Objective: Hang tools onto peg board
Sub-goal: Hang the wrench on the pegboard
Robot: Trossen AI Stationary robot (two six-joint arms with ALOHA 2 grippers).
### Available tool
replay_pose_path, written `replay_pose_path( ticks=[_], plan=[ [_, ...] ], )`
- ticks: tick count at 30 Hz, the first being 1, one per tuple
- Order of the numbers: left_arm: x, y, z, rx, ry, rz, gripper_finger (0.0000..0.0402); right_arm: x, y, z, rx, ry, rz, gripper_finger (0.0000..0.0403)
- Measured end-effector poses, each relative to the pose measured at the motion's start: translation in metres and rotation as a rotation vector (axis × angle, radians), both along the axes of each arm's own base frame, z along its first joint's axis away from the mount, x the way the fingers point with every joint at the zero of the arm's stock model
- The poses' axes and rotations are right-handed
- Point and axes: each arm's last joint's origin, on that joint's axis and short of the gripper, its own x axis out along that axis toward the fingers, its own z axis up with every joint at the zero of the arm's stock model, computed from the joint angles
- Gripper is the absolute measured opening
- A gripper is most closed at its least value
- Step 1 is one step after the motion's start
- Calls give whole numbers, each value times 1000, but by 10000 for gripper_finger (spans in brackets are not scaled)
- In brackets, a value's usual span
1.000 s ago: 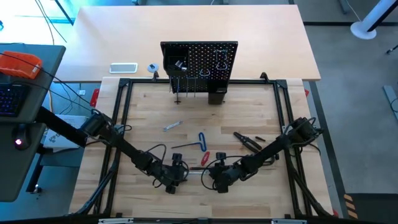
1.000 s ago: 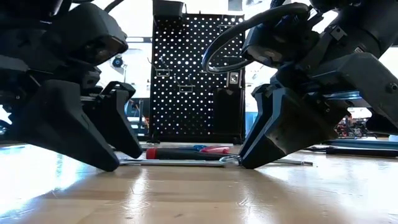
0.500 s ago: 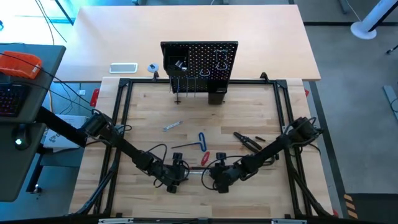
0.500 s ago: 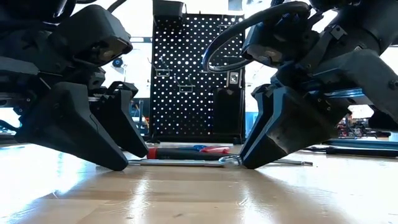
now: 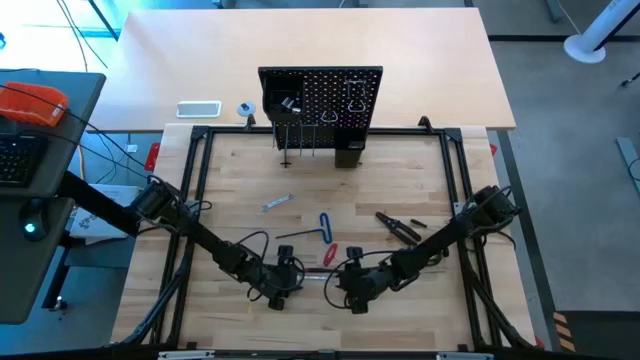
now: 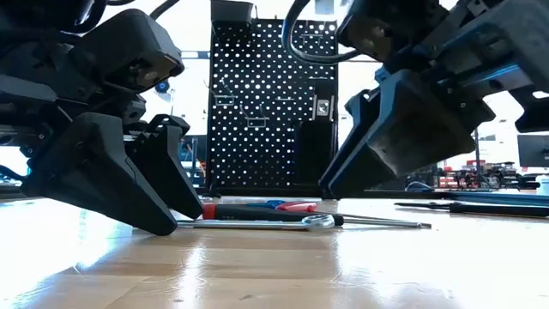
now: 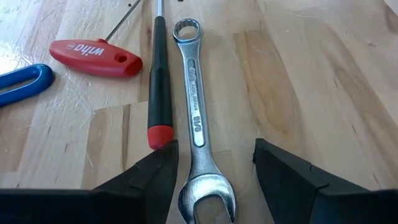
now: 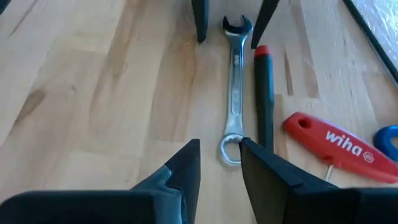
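A silver combination wrench [image 7: 194,112] lies flat on the wooden table [image 5: 240,180], between my two grippers. My left gripper [image 7: 214,146] is open, fingertips down at the table, one on each side of the wrench's open-jaw end [image 7: 207,202]. My right gripper [image 8: 219,144] is open and hangs a little above the wrench's ring end [image 8: 230,150], clear of it in the low view [image 6: 330,190]. The peg board [image 5: 320,100] stands upright at the table's far side, with a few hooks and holders on it.
A black tool with a red end [image 7: 158,74] lies close alongside the wrench. Beyond it lie a red T-handle key [image 7: 96,57] and a blue handle [image 7: 22,84]. Black pliers [image 5: 400,227] and a small silver tool [image 5: 277,202] lie farther toward the board.
My right gripper has risen off the table from beside the wrench's ring end. The wrench has stayed flat where it was.
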Motion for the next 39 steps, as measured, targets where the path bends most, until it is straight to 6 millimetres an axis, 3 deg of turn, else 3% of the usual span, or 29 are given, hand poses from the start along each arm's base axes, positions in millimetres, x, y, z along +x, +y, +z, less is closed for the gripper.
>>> replay_pose_path(
  ticks=[11, 24, 31, 35, 39],
  plan=[
    [0, 0, 0, -3, 3, -2, 202, 7, -3, -5, 16, -20, -8, 107],
    [0, 0, 0, -6, 6, -6, 202, 12, -7, -24, 49, 34, 9, 26],
    [0, 0, 0, -6, 7, -7, 201, 12, -7, -24, 51, 39, 10, 8],
    [0, 0, 0, -10, 10, -12, 178, 12, -7, -25, 51, 40, 10, 7],
    [-1, -1, -1, -10, 26, -33, 120, 12, -7, -25, 51, 40, 10, 7]
  ],
)
